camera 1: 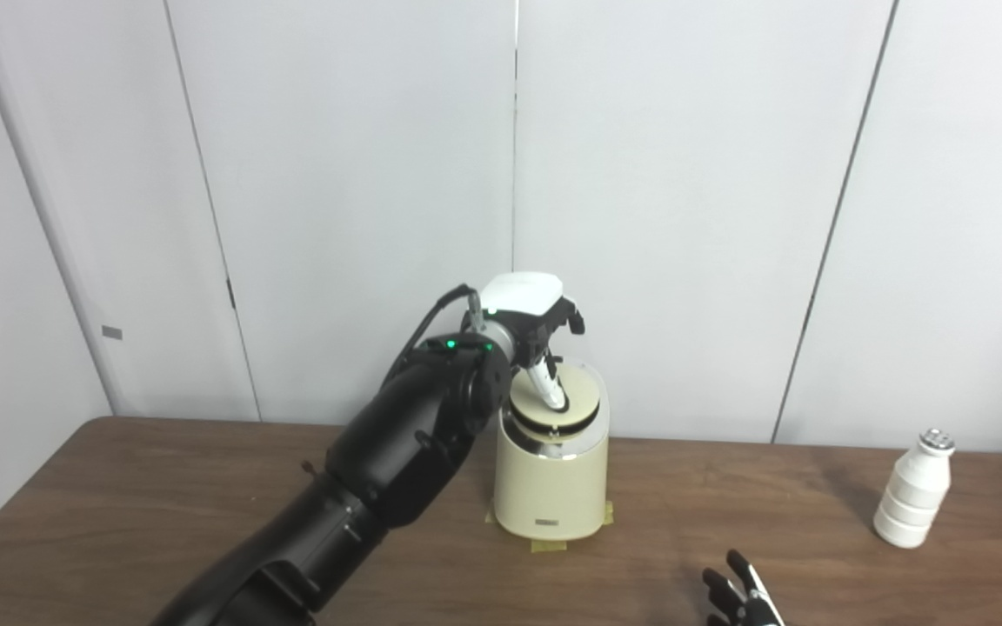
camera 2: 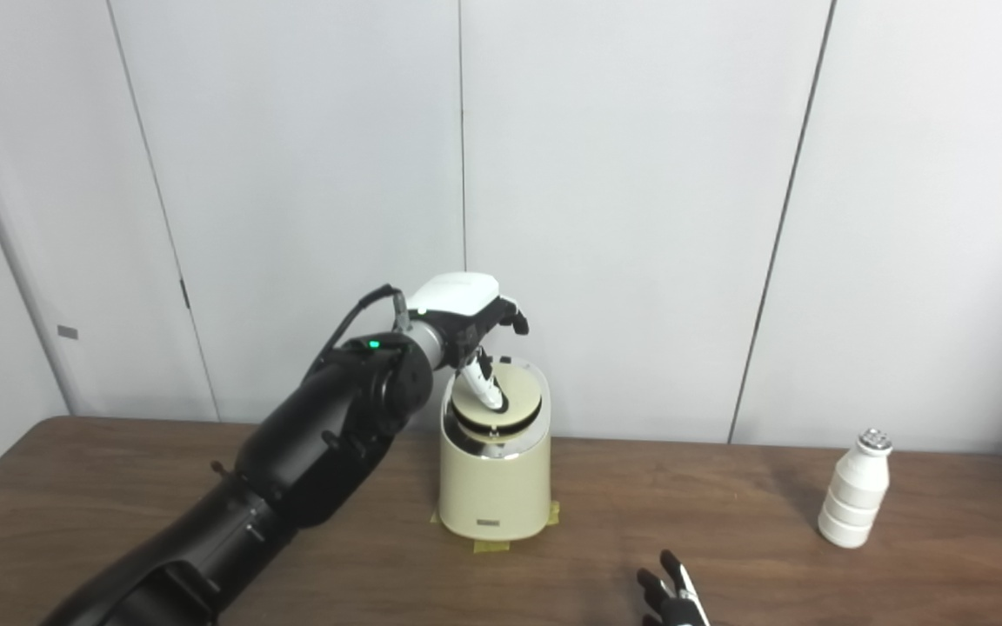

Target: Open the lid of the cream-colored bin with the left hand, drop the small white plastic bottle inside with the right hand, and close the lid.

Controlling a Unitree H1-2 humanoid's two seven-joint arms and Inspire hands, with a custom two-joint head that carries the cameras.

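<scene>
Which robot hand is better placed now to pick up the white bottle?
The right robot hand: it is open and free, on the same side as the white bottle. The left robot hand is at the bin's lid.

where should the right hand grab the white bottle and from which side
Grip the small white plastic bottle around its ribbed lower body, below the narrow neck and silver cap. It stands upright near the table's right edge, with nothing beside it, so a sideways wrap from the near left, where the right hand waits low, looks best. A top grasp on the small cap would probably slip.
</scene>
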